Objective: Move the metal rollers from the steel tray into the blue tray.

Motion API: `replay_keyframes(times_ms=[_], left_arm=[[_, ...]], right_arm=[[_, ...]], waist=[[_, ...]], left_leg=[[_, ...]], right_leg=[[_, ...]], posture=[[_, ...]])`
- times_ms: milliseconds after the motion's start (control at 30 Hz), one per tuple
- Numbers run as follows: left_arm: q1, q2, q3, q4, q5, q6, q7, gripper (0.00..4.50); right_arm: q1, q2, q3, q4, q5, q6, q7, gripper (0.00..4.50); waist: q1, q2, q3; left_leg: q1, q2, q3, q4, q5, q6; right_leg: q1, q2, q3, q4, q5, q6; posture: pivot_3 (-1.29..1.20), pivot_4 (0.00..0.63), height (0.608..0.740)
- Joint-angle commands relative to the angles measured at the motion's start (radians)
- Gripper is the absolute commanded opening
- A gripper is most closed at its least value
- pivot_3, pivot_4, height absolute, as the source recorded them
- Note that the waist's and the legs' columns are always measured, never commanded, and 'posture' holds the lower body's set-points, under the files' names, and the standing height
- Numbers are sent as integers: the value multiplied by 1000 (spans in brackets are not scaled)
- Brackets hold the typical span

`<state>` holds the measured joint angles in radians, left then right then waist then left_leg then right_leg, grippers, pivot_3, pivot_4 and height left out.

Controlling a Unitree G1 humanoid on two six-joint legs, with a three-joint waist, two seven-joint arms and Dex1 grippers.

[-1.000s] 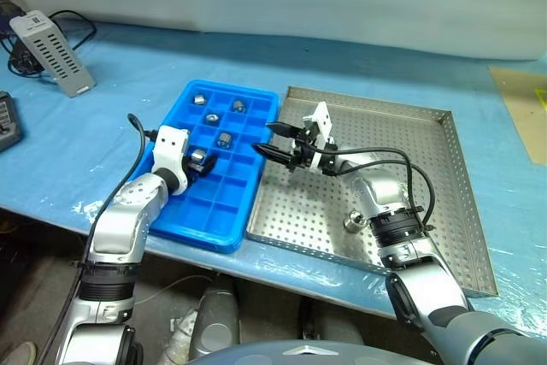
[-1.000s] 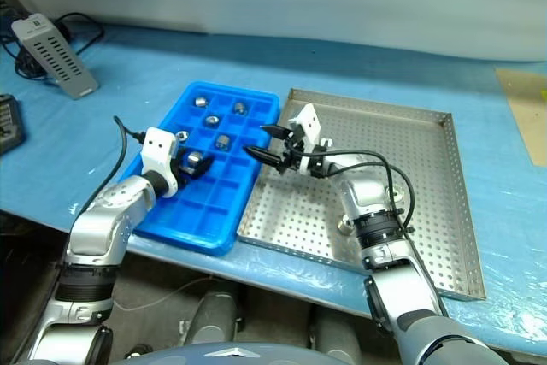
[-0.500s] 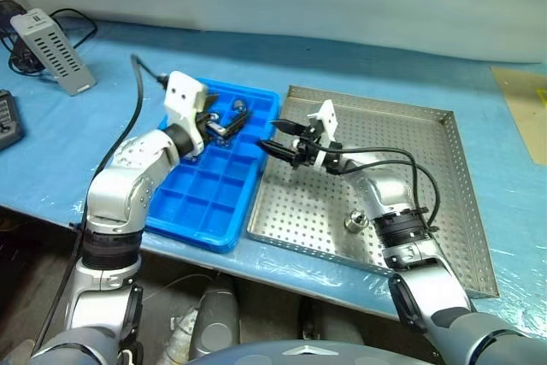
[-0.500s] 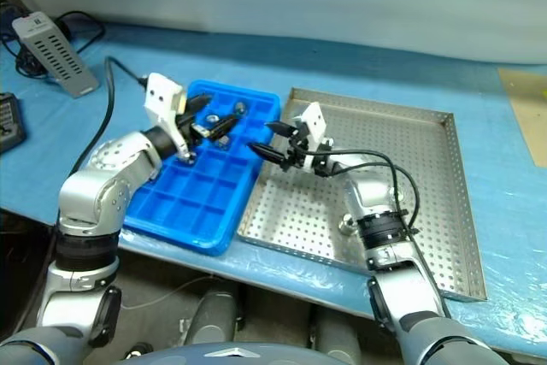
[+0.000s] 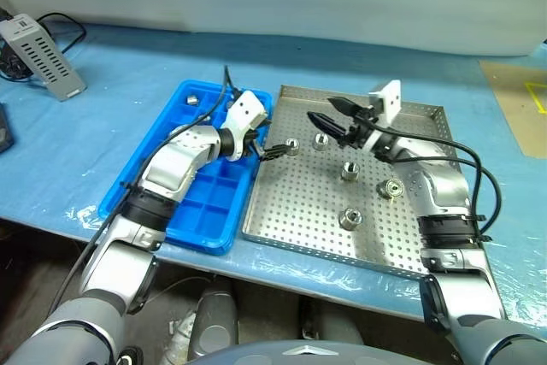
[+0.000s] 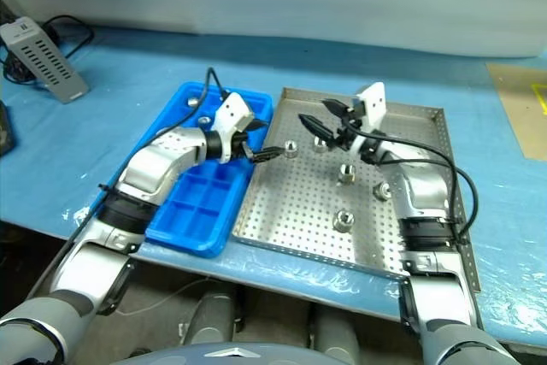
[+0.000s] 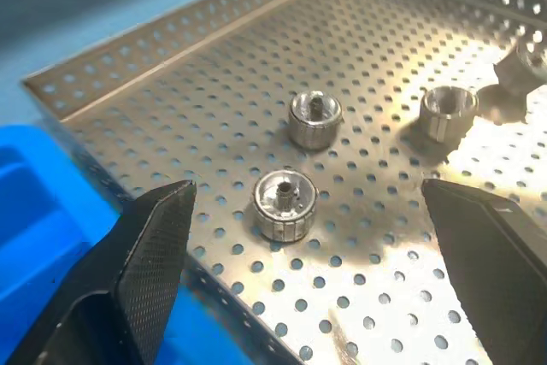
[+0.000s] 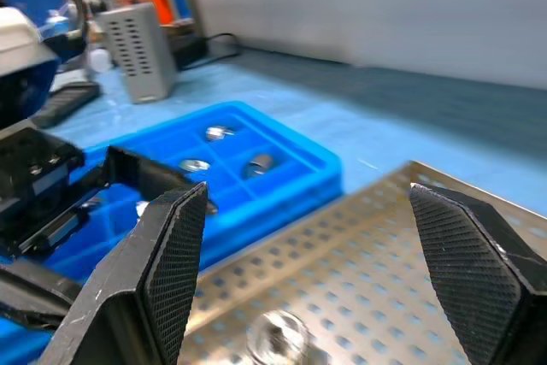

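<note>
Left arm hides blue tray [image 5: 202, 211] middle; roller [image 8: 276, 337] blurred, cut off.

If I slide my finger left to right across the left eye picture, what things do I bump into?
Grey box → blue tray → left gripper → steel tray.

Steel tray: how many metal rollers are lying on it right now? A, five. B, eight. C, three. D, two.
A: five metal rollers lie apart on the perforated floor of the steel tray, two near its far left corner and three further toward the middle.
</note>
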<state>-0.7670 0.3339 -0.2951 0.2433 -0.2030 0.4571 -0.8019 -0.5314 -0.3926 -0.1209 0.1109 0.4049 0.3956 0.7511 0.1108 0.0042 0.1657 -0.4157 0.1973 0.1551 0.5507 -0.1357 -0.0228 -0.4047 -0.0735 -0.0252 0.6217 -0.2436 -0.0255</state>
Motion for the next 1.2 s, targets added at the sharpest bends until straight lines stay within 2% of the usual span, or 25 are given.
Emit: replay_keyframes(times_ms=[33, 267, 467, 600, 867, 1200], left_arm=[[-55, -62, -42, 113, 59, -116, -26, 4490], [-173, -163, -88, 457, 237, -252, 86, 4490], [-276, -182, -56, 618, 301, -258, 160, 4490], [-312, -179, -44, 607, 296, -220, 104, 4490], [-290, -150, -108, 570, 352, -111, -56, 4490], [-280, -146, -113, 585, 397, -55, -55, 4490]], right_arm=[[35, -5, -39, -90, 25, 5, -44, 3911], [145, 14, -44, -235, 37, 40, -119, 3911], [197, 12, -41, -280, 39, 46, -151, 3911], [199, 16, -37, -279, 39, 42, -161, 3911], [192, 27, -22, -266, 36, 38, -169, 3911], [186, 35, -11, -250, 28, 27, -167, 3911]], waist=[[-12, 0, 0], [-51, 0, 0], [-72, 0, 0], [-71, 0, 0], [-71, 0, 0], [-73, 0, 0]], left_leg=[[0, -1, 0, 0, 0, 0], [0, -2, 0, 1, 0, 2], [1, -3, 0, 2, -1, 3], [1, -3, 0, 3, 0, 5], [1, -4, 0, 3, -2, 13], [3, -4, 1, 2, -3, 12]], right_leg=[[0, 0, 0, 0, 0, 0], [0, 0, 1, 0, 0, 1], [1, 0, 1, -1, 0, 0], [2, -1, 1, -1, -1, -2], [3, -2, 1, -2, -1, -3], [4, -2, 2, -2, -1, -3]], posture=[[-124, 150, 740], [-213, 150, 740], [-232, 150, 740], [-229, 150, 740], [-223, 150, 740], [-216, 150, 740]])
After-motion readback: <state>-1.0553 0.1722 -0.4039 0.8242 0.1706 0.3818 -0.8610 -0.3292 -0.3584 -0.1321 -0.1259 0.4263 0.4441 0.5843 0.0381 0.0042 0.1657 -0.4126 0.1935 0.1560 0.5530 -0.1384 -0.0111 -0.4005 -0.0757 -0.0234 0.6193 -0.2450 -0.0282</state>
